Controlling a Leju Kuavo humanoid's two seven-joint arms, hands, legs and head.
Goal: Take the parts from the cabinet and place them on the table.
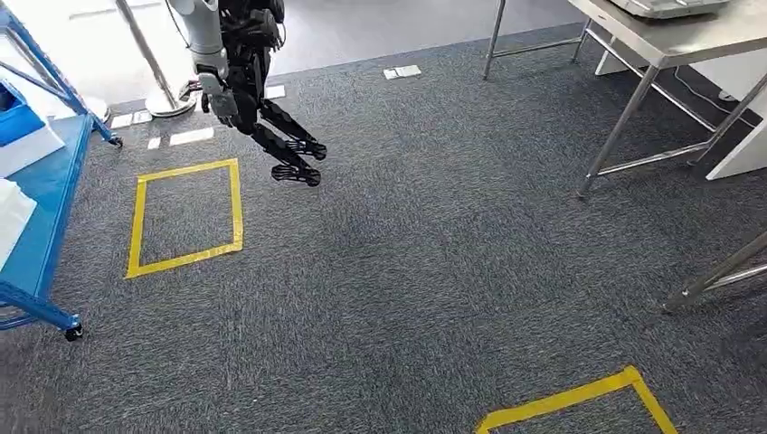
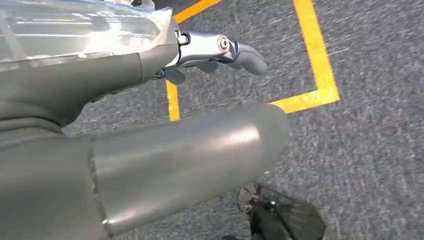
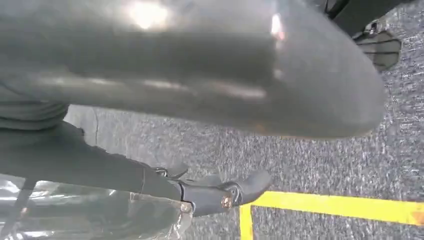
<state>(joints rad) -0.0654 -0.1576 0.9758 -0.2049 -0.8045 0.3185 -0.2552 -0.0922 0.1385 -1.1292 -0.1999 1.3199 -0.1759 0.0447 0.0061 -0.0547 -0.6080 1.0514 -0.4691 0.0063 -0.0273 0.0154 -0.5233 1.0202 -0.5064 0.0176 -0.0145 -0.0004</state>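
- Left wrist view: left hand (image 2: 125,100) is open beside a clear packet (image 2: 75,30), probably a bagged part, above yellow floor tape (image 2: 320,60).
- Right wrist view: right hand (image 3: 150,100) is open beside a second clear packet (image 3: 100,215).
- Head view: the blue cart (image 1: 45,208) carries white boxes (image 1: 14,217); the steel table (image 1: 687,36) bears a grey tray (image 1: 665,7).

The floor (image 1: 407,253) is a rough, speckled grey carpet, matt throughout, marked with squares of smooth yellow tape (image 1: 185,217). The table (image 1: 687,36) is brushed metal with a dull sheen on top and legs, while the cabinet (image 1: 41,226) frame looks like blue painted metal. In the wrist views the left hand (image 2: 150,150) and right hand (image 3: 200,75) show smooth grey plastic-looking covers with soft highlights, each beside crinkled glossy clear film.
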